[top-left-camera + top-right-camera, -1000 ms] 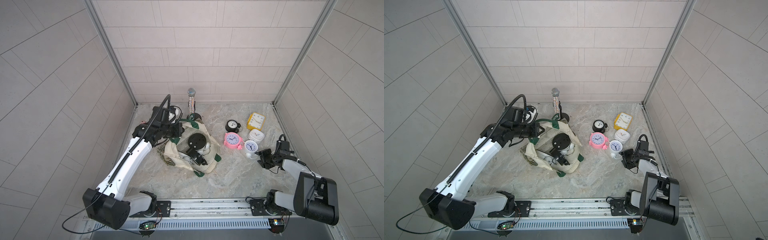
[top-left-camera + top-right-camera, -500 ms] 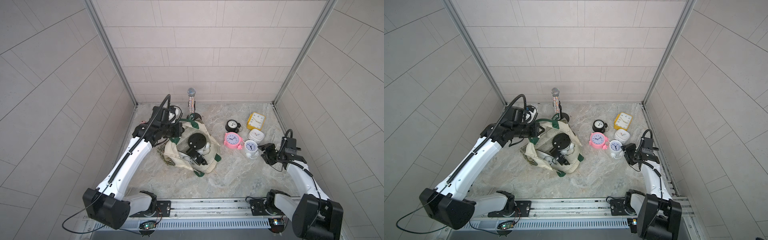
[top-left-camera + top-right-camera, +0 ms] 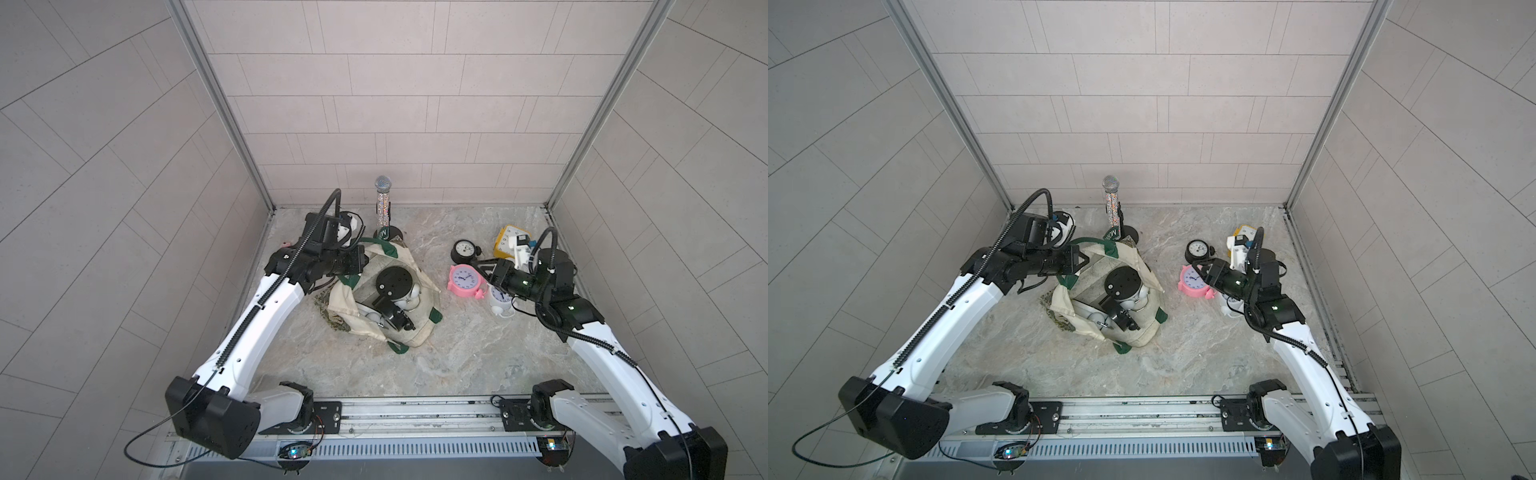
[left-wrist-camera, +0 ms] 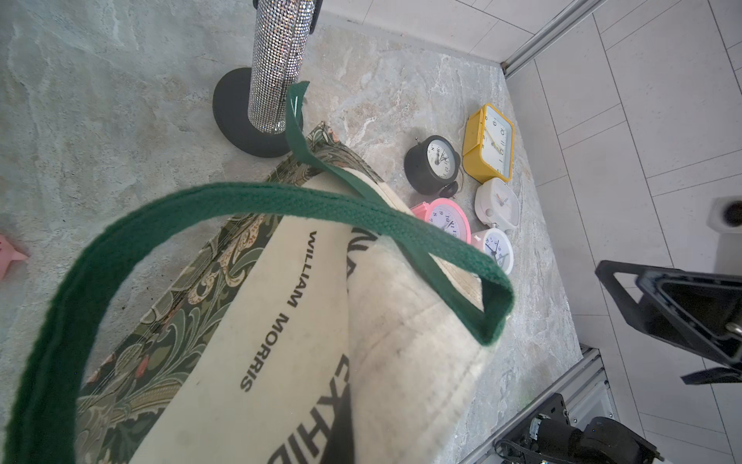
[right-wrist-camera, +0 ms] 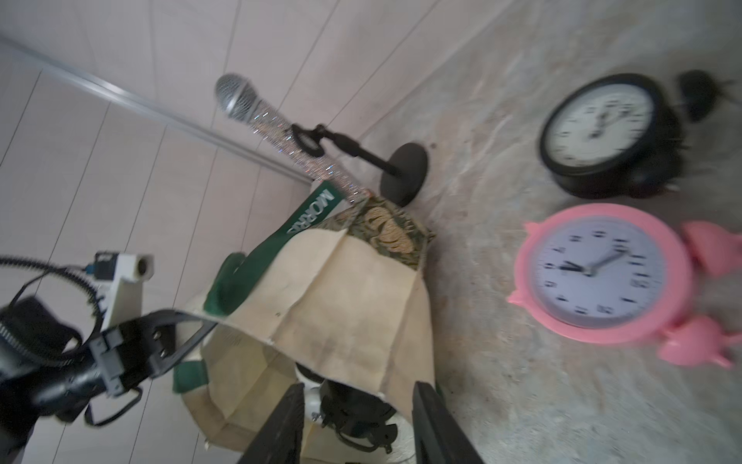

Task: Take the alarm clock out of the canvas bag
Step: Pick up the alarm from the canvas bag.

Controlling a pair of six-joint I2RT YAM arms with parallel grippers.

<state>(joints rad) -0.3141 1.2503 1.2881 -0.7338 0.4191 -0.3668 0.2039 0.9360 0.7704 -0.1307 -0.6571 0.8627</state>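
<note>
Left gripper (image 3: pixel 360 262) pinches the canvas bag (image 3: pixel 417 332) at its rim, mouth open; right gripper (image 3: pixel 482 268), jaws partly apart and empty, hovers near the pink clock (image 3: pixel 464 280); best reach in squarely for the black-backed alarm clock (image 3: pixel 392 282) inside, clear of cloth.

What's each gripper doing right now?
Left gripper: closed on the bag.
Right gripper: open, empty.

Right gripper (image 3: pixel 481 268) swings in from the edge of the surface (image 3: pixel 457 365); now it hangs near the pink clock (image 3: pixel 464 282), facing the canvas bag (image 3: pixel 415 332).
</note>
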